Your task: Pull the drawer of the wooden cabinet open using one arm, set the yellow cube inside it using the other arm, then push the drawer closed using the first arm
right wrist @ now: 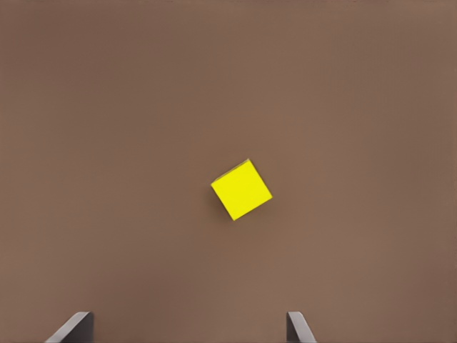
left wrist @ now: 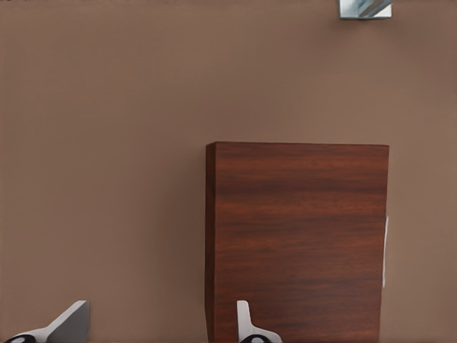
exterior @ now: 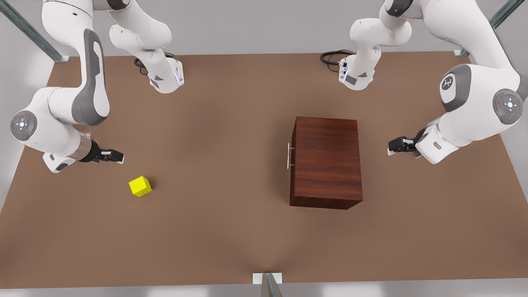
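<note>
Two pincers hang above the brown tabletop (exterior: 231,231); the left pincer (exterior: 397,146), at the front view's right, sits just beside the back of the wooden cabinet (exterior: 326,163), its fingers (left wrist: 246,325) spread wide and empty; the right pincer (exterior: 113,156), at the front view's left, hovers near the yellow cube (exterior: 140,186), fingers (right wrist: 75,329) likewise wide apart; the cube lies toward the tabletop's left edge in the front view, well apart from the cabinet; the drawer (exterior: 292,165) is closed, its silver handle (exterior: 288,156) facing the cube.
</note>
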Available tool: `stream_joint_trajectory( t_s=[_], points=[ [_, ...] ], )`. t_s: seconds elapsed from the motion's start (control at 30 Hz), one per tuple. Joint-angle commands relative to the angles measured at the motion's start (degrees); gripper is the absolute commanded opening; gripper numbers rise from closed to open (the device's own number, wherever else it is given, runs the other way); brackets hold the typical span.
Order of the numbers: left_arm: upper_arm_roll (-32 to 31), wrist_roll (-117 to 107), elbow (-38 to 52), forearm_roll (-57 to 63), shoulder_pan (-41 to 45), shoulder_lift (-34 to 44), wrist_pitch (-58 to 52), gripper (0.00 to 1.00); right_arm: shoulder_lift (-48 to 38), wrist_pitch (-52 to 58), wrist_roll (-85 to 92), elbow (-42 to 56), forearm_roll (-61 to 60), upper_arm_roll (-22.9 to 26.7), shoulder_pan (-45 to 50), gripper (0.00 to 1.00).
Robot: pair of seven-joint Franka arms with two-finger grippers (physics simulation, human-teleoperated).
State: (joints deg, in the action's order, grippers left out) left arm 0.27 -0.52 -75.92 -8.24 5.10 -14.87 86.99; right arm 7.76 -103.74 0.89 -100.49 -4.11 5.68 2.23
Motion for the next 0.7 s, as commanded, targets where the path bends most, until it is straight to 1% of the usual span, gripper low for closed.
stream_joint_trajectory(
  t_s=[0.0, 0.03, 0.07, 0.1, 0.13, 0.2, 0.23, 0.27, 0.3, 0.33, 0.37, 0.4, 0.43, 0.47, 0.53, 0.63, 0.67],
  points=[
    [-0.01, -0.36, -0.02, 0.42, 0.00, 0.19, 1.16, 1.00, 0.06, -3.93, 0.87, 0.12, 0.15, 0.03, -0.03, 1.00],
    [-1.50, -0.45, 0.15, 0.24, 0.26, 0.11, 1.25, 1.00, 0.15, -3.84, 0.52, 0.12, 0.06, 0.03, -0.12, 1.00],
    [-3.08, -0.19, -0.02, 2.60, 1.05, 0.11, 1.25, 1.00, 0.15, -3.84, 0.08, 0.21, -0.11, 0.03, -0.03, 1.00],
    [-3.88, -2.38, -0.29, 6.75, 5.71, -0.16, 0.90, 1.00, 0.85, -3.66, -0.36, 0.82, 0.15, -0.06, 0.06, 1.00],
    [-3.88, -8.35, -0.46, 7.18, 10.19, -0.77, 0.98, 1.00, 1.20, -3.49, -2.29, 1.09, -0.11, 0.03, -0.12, 1.00],
    [-3.88, -20.65, 0.41, 8.85, 22.14, -1.21, 1.69, 1.00, 1.38, -2.70, -9.23, 1.53, 0.33, -0.06, 0.06, 1.00],
    [-3.88, -28.73, 0.94, 10.17, 27.94, -3.06, 5.81, 1.00, 1.73, -2.70, -10.55, 1.62, 0.24, 0.03, -0.03, 1.00],
    [-3.88, -34.80, 0.94, 10.17, 30.85, -3.76, 8.80, 1.00, 1.90, -2.70, -11.08, 1.61, -0.20, -0.06, -0.03, 1.00],
    [-3.88, -40.69, 0.94, 10.17, 32.69, -4.46, 12.05, 1.00, 2.25, -2.70, -21.25, 1.62, -3.62, 0.38, -1.00, 1.00],
    [-3.88, -52.37, 1.82, 10.26, 35.50, -7.27, 17.32, 1.00, 2.60, -2.78, -35.49, 1.53, -3.80, 0.03, -0.47, 1.00],
    [-3.88, -58.89, 2.09, 10.52, 38.05, -10.08, 18.74, 1.00, 3.75, -3.66, -42.10, 1.62, -3.71, -0.15, 0.32, 1.00],
    [-3.88, -60.57, 2.00, 13.95, 38.94, -12.02, 18.83, 1.00, 3.92, -4.01, -46.85, 1.62, -3.80, -0.06, 0.41, 1.00],
    [-3.61, -60.04, 2.26, 13.95, 38.76, -14.22, 20.58, 1.00, 4.45, -7.44, -51.77, 1.44, -3.63, -0.15, 0.41, 1.00],
    [-3.53, -60.04, 2.35, 13.69, 38.67, -15.89, 22.78, 1.00, 5.68, -8.41, -53.27, 1.44, -3.19, -0.15, 0.50, 1.00],
    [-2.38, -58.02, 2.35, 15.09, 38.14, -17.30, 23.40, 1.00, 7.35, -12.01, -54.41, 0.65, -2.84, 0.03, 0.06, 1.00],
    [-2.38, -56.88, 1.56, 17.91, 38.50, -18.88, 22.96, 1.00, 9.99, -14.47, -55.29, 0.65, -3.10, 0.21, -0.21, 1.00],
    [-2.47, -56.52, 0.86, 20.89, 39.20, -19.14, 22.87, 1.00, 10.60, -14.65, -55.38, 0.74, -3.10, 0.29, -0.21, 1.00]
  ],
)
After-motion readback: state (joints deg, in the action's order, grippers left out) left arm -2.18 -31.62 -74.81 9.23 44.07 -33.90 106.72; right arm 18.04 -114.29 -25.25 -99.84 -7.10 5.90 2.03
